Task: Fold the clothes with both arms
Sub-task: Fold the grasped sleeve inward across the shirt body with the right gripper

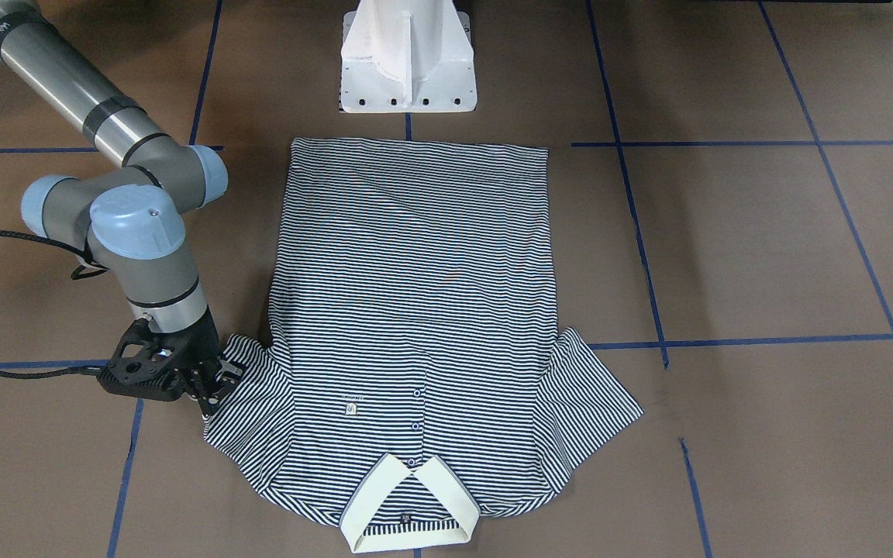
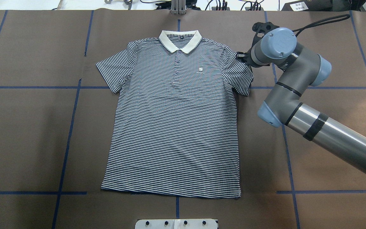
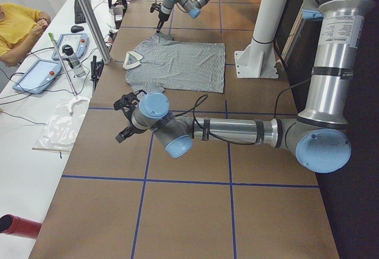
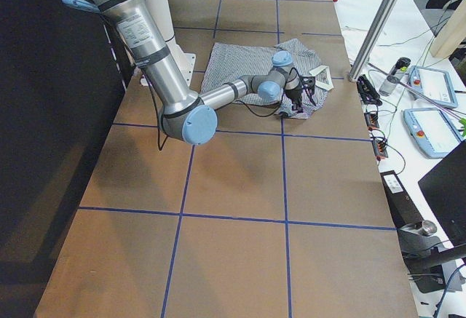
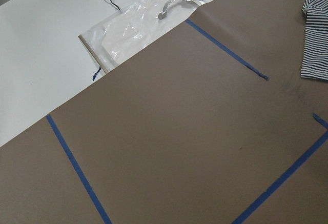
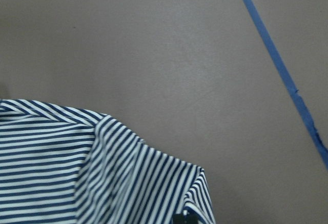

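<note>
- A polo shirt (image 2: pixel 173 121) with thin navy-and-white stripes lies flat and face up near the middle of the brown table (image 2: pixel 27 133).
- Its cream collar (image 2: pixel 193 44) points away from the robot, and its straight hem lies close to the white pedestal base (image 1: pixel 408 62).
- Both short sleeves are spread out to the sides. The placket (image 2: pixel 177 65) is buttoned, and a small logo (image 2: pixel 201 69) sits on the chest.
- The right arm (image 2: pixel 329 135) reaches in over the table from the robot's right.
- We see the right gripper (image 1: pixel 218 387) low at the outer edge of the sleeve (image 1: pixel 249 380) on that side, with its black fingers touching the cloth.
- Those fingers are clamped on the sleeve. The sleeve edge looks slightly rumpled there.
- The left arm (image 3: pixel 237 130) stretches well above bare table, well apart from the shirt, on the robot's left.
- The left gripper (image 3: pixel 125 120) shows only in the side view, with its fingers spread.
- Blue tape lines (image 2: pixel 68 127) cross the table in a grid.
</note>
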`<action>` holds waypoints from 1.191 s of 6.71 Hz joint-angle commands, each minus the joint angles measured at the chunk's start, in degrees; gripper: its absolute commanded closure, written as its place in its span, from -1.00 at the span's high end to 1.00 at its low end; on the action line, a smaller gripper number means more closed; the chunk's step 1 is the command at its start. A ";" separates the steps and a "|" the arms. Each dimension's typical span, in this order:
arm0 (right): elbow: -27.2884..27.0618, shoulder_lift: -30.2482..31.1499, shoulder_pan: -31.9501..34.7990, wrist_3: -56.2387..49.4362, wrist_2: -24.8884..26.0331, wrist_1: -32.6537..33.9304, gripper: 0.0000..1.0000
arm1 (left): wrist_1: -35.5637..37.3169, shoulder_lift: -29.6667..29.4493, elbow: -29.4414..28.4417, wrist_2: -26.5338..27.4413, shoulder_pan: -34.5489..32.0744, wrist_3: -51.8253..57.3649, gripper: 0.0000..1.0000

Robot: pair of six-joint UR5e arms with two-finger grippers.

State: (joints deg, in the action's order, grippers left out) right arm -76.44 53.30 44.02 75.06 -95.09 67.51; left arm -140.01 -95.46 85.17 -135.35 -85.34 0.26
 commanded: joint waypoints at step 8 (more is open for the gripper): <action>14.92 -21.39 -8.16 26.36 12.74 12.12 -1.00 | 0.00 -0.07 0.09 0.09 0.00 -0.35 1.00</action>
State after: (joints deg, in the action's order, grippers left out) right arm -61.88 32.67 35.89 101.33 -82.38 79.69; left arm -140.01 -95.53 85.19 -135.29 -85.34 -0.07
